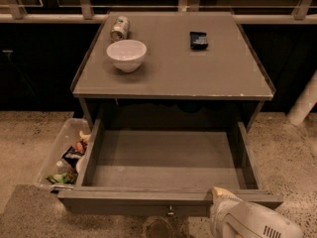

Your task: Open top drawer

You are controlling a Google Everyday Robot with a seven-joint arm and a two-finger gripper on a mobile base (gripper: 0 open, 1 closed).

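The top drawer [163,157] fills the lower middle of the frame. It is pulled well out from under the grey worktop [198,73], so its shallow, plain grey inside lies open to view with nothing showing in it. Its flat front runs along the bottom of the frame, with one small round metal knob [170,211] at the middle of that front.

The gripper [222,198] is at the lower right of the frame. Its pale tip sits at the top edge of the drawer front, right of the knob and apart from it, and the white body of the arm [257,222] runs off the bottom right corner. I cannot tell whether the gripper is open or closed, because its working end is hidden from here.

On the worktop above the drawer, a white bowl [126,54] stands upright at the left. A can [119,28] lies on its side just behind the bowl, nearer the upper left corner. A small flat black object [198,39] lies to the right of centre, well apart from both.

On the speckled floor [25,138] at the left, just beside the drawer's left wall, is a clear plastic bin [54,152] holding a jumble of wrappers and packets. A pale rail [44,18] crosses the top of the frame behind the worktop. A white post [304,103] slants at the right edge.
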